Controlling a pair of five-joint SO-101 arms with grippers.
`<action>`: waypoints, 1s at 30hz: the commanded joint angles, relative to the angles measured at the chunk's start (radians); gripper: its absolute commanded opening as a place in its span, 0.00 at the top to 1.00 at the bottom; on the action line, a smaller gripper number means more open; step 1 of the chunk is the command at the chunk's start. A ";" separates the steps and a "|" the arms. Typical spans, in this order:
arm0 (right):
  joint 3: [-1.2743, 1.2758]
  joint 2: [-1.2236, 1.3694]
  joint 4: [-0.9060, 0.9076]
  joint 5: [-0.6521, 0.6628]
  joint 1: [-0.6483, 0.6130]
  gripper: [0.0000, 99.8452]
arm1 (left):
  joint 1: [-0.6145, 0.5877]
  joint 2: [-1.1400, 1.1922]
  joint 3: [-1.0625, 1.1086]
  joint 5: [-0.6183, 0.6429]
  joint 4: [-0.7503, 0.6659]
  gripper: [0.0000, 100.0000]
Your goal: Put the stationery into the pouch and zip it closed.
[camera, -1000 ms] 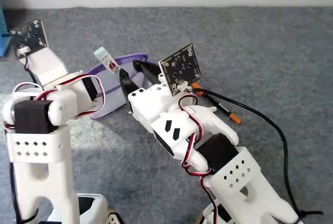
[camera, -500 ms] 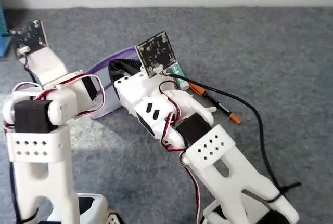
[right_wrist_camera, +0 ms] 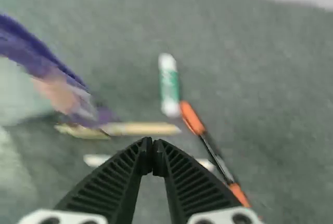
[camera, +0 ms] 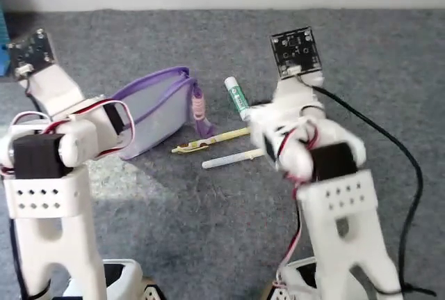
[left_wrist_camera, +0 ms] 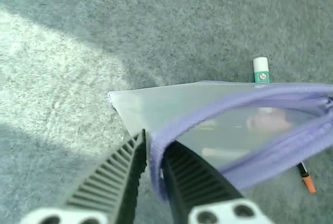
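A translucent pouch (camera: pixel 156 108) with purple zip trim lies left of centre, its mouth gaping. My left gripper (left_wrist_camera: pixel 152 154) is shut on the pouch's (left_wrist_camera: pixel 208 125) purple zip edge near one corner. On the carpet beside the pouch lie a green-and-white glue stick (camera: pixel 236 98), a yellow pen (camera: pixel 208 140) and a white pen (camera: pixel 233 159). My right gripper (right_wrist_camera: pixel 152 156) hangs shut and empty above the pens, with the glue stick (right_wrist_camera: pixel 168 83) and an orange-and-black pen (right_wrist_camera: pixel 205 141) just ahead of it.
Grey carpet covers the whole table. The left arm's base (camera: pixel 45 202) stands at the front left and the right arm's base (camera: pixel 341 216) at the front right. A black cable (camera: pixel 410 168) trails along the right side.
The right arm has swung from over the pouch's mouth back to the right, uncovering the pens. The white item with a red print that was at the pouch's mouth is now out of view. The left arm has held still.
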 commanded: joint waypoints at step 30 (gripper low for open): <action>-1.303 1.498 0.414 0.269 0.047 0.72 | -0.038 0.028 -0.008 0.011 0.061 0.99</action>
